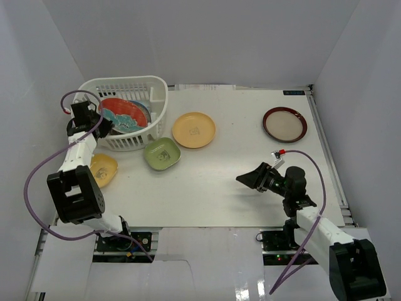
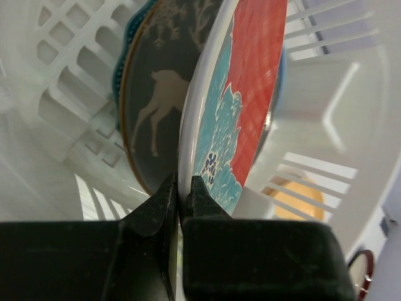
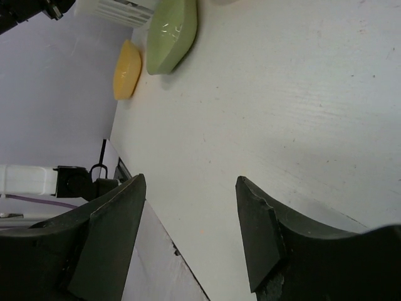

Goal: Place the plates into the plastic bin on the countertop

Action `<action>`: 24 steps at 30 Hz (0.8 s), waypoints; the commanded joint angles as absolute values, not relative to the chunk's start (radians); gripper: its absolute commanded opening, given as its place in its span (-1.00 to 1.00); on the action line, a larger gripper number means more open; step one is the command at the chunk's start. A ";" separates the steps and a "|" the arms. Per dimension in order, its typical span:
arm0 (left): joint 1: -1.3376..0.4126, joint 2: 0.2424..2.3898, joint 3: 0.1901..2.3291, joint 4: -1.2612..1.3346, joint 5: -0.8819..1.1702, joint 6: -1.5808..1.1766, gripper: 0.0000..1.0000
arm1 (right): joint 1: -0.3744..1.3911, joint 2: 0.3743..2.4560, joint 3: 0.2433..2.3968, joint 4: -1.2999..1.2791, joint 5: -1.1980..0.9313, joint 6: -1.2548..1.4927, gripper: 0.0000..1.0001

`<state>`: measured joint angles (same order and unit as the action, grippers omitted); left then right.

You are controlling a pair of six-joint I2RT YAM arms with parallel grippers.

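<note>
The white plastic bin (image 1: 156,94) stands at the far left of the countertop (image 1: 213,182). My left gripper (image 1: 102,126) reaches into it, shut on the rim of the red-teal floral plate (image 1: 122,111), which stands on edge. In the left wrist view the jaws (image 2: 182,195) pinch that plate (image 2: 250,81); the grey deer plate (image 2: 156,94) and a teal scalloped one (image 2: 120,69) lean behind it. A light blue plate (image 1: 144,108) lies behind. The yellow plate (image 1: 194,130), small green plate (image 1: 161,153), small yellow plate (image 1: 104,169) and maroon-rimmed plate (image 1: 284,124) lie outside. My right gripper (image 1: 249,179) is open and empty.
White walls close in the left, far and right sides. A metal rail (image 1: 329,157) runs along the right edge. The right wrist view shows the small green plate (image 3: 170,28), the small yellow plate (image 3: 125,70) and the table's near edge under my open gripper (image 3: 191,232).
</note>
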<state>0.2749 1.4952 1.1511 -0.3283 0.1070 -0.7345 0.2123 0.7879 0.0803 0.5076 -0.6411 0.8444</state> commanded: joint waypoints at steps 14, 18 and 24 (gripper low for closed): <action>0.271 1.506 1.126 -0.075 0.103 -0.664 0.26 | 0.394 1.345 0.323 0.778 -0.272 0.819 0.64; 0.272 1.431 1.065 -0.060 0.084 -0.689 0.96 | 0.410 1.498 0.467 0.762 -0.206 0.795 0.68; 0.268 1.327 1.002 -0.090 0.031 -0.686 0.96 | 0.442 1.702 0.644 0.721 -0.146 0.782 0.75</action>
<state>0.2657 1.4029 1.0267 -0.0818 0.0708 -0.6819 0.4210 1.6287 0.5629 0.7113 -0.2150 0.8112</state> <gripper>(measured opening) 0.979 0.866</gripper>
